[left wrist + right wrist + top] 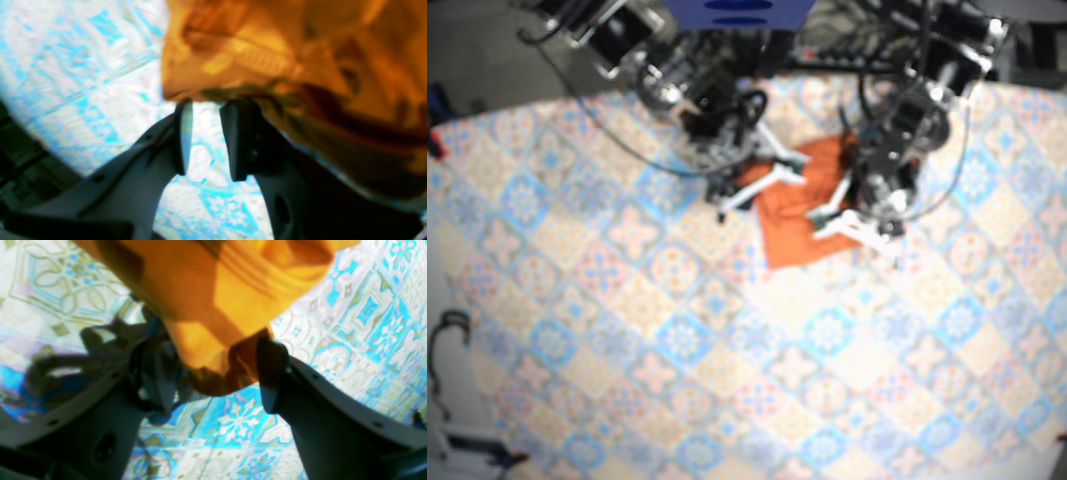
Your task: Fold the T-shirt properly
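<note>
T-shirt [789, 225], orange and folded small, lies at the far middle of the counter [677, 340], between both arms. The left pincer [205, 133] stands apart at the cloth's edge, holding nothing. The right pincer [213, 368] gapes around a loose fold. Pulling away could snag that fold and drag the layers undone.

The T-shirt [283, 50] is blurred in both wrist views and cut off by their top edges. In the base view, the right arm [697, 100] and the left arm [897, 140] cover its upper corners, and its folds are too small to tell.
</note>
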Tool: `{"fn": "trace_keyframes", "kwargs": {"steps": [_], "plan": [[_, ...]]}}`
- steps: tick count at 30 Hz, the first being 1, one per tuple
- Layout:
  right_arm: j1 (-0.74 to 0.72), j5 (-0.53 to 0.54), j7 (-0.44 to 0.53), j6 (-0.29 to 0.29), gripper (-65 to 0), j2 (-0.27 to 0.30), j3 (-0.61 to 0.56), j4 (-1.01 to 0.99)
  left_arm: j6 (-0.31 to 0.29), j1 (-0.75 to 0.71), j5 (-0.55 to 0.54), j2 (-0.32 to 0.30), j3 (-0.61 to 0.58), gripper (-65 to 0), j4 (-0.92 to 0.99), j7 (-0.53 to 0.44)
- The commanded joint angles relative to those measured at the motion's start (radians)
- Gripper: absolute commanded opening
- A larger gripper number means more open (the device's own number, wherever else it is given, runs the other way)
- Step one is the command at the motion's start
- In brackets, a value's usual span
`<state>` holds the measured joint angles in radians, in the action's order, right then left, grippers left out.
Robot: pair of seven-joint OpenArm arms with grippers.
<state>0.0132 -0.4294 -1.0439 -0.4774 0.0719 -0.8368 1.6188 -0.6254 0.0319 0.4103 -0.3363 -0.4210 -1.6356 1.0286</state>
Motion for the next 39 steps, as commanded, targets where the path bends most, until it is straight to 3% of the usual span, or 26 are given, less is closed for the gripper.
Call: {"fn": "trace_keyframes", "kwargs": {"steps": [1, 12, 23, 26, 33, 39], "plan": [[-0.017, -0.009, 0.006, 0.007, -28.3, -0.008, 0.024, 0.045, 0.005, 0.004, 0.012, -0.014, 0.007, -47.4, -0.044, 0.012], [0.043, -0.009, 0.007, 0.007, -28.3, -0.008, 0.141, 0.081, 0.003, -0.057, 0.014, -0.028, 0.053, -47.4, -0.153, 0.014], [0.061, -0.01, 0.007, 0.007, -28.3, -0.008, 0.146, 0.081, 0.003, -0.092, 0.019, -0.028, 0.064, -47.4, -0.179, 0.014], [0.061, -0.021, 0.006, 0.007, -28.3, 0.029, 0.164, 0.081, 0.003, -0.103, 0.019, -0.03, 0.064, -47.4, -0.179, 0.014], [0.057, -0.072, 0.018, 0.007, -28.3, 0.049, 0.396, 0.054, 0.003, -0.112, 0.012, -0.042, 0.064, -47.4, -0.179, 0.014], [0.001, -0.07, 0.092, 0.007, -28.3, 0.044, 0.445, -0.039, 0.003, -0.119, 0.014, -0.042, 0.066, -47.4, -0.179, 0.014]]}}
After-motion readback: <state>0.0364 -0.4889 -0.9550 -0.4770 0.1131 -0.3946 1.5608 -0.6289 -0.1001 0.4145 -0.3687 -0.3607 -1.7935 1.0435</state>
